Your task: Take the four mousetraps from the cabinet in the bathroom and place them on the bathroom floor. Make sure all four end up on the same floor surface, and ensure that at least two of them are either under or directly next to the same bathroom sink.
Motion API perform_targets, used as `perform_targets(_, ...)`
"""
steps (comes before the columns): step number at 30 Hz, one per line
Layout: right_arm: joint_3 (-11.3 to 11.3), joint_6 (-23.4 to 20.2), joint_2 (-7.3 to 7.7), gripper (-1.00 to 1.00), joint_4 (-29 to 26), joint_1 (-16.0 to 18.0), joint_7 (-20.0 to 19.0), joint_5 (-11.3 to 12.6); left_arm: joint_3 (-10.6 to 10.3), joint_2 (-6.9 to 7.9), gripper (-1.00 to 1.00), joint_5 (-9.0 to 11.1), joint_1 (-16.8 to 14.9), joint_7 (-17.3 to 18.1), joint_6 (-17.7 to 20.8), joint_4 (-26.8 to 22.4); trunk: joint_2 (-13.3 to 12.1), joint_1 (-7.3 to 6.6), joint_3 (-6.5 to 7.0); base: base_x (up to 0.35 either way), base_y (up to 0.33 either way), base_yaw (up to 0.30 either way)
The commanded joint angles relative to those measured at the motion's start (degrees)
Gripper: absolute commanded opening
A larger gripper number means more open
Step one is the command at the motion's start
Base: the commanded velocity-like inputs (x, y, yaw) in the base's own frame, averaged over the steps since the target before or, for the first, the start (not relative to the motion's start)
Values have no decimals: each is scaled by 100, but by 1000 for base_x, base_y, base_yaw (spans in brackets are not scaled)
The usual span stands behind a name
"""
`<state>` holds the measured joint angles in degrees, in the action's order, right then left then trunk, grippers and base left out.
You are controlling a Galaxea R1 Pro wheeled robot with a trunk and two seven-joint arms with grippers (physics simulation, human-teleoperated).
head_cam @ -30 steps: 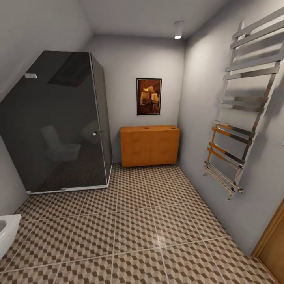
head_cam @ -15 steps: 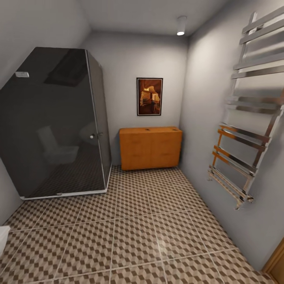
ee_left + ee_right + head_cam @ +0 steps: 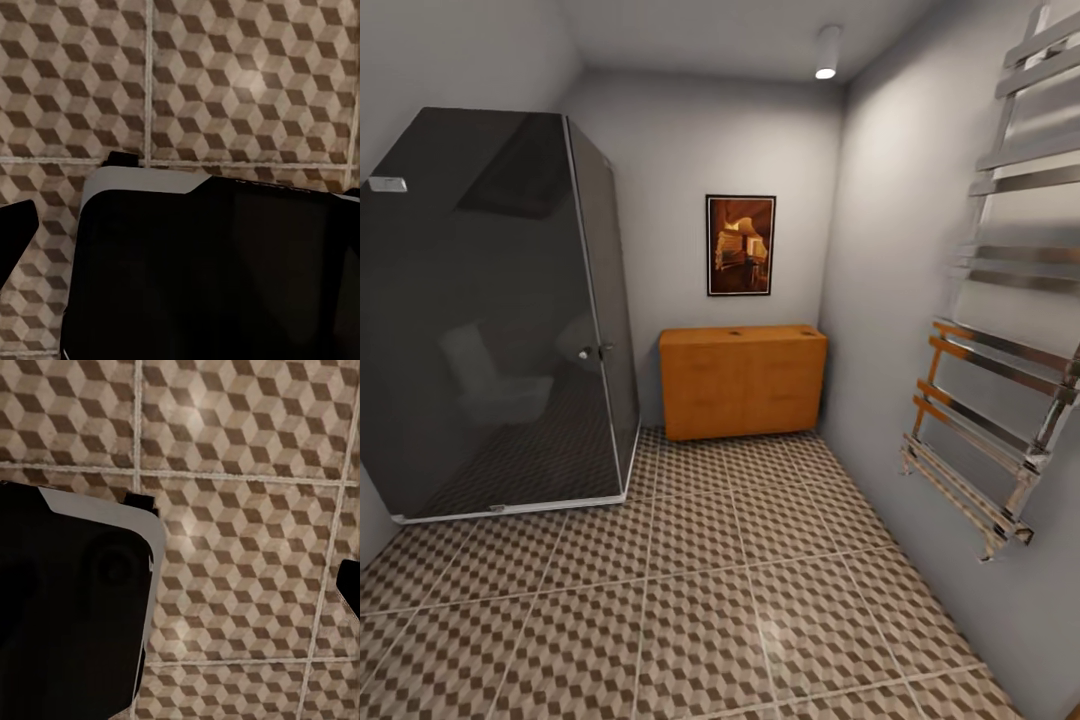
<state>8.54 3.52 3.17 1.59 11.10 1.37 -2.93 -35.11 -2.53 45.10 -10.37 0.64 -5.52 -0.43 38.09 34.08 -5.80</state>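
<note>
The orange-brown wooden cabinet (image 3: 742,381) stands against the far wall, its fronts closed, between the shower and the right wall. Two small dark specks (image 3: 735,331) lie on its top, likely mousetraps. The other mousetraps are out of view, and so is the sink. The cube-patterned bathroom floor (image 3: 700,600) stretches from me to the cabinet and also shows under the arms (image 3: 225,82) (image 3: 240,450). A dark tip (image 3: 15,232) pokes in at the edge of the left wrist view and another dark tip (image 3: 351,585) in the right wrist view. Neither shows how the fingers stand.
A dark glass-walled shower (image 3: 490,320) fills the left side. A chrome towel rail (image 3: 1000,380) juts from the right wall. A framed picture (image 3: 740,245) hangs above the cabinet. My own dark base (image 3: 217,277) (image 3: 67,607) rides over the tiles.
The whole head view has shifted, so the camera moved forward: cabinet, shower and towel rail look nearer, and the white fixture at the lower left has left the picture.
</note>
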Motion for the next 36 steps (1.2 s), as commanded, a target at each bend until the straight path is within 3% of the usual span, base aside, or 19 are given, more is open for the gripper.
perform_targets(1,17,28,-7,100,17,11,30,-25,-48,-2,100,51,-6,7,-20,8,7,5,-9,322,0,0)
perform_targets(36,13,32,-12,100,17,11,56,-33,-48,-2,100,60,-7,7,-28,8,7,5,-9,322,0,0)
